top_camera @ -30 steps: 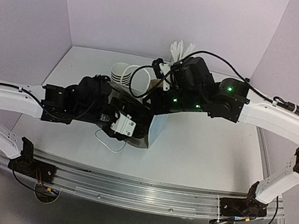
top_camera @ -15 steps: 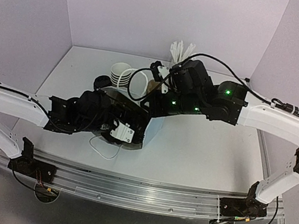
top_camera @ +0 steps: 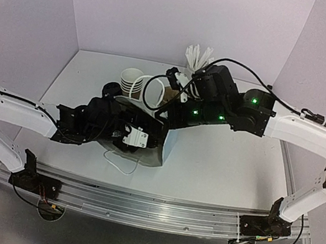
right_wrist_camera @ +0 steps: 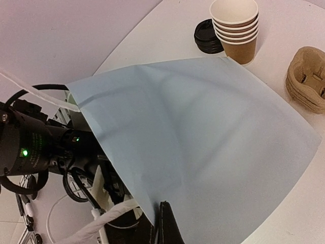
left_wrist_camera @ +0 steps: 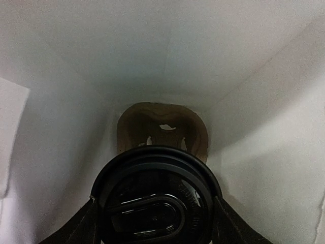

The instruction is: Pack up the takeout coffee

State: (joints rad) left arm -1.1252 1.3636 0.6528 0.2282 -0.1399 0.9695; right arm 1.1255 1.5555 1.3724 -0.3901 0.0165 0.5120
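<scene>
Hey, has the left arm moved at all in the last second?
Yes. Measured against the cup stack, which stays put, the left arm's elbow has shifted right.

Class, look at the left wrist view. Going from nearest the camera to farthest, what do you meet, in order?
The takeout coffee, showing its black lid → brown pulp cup carrier → far wall of the white paper bag.
</scene>
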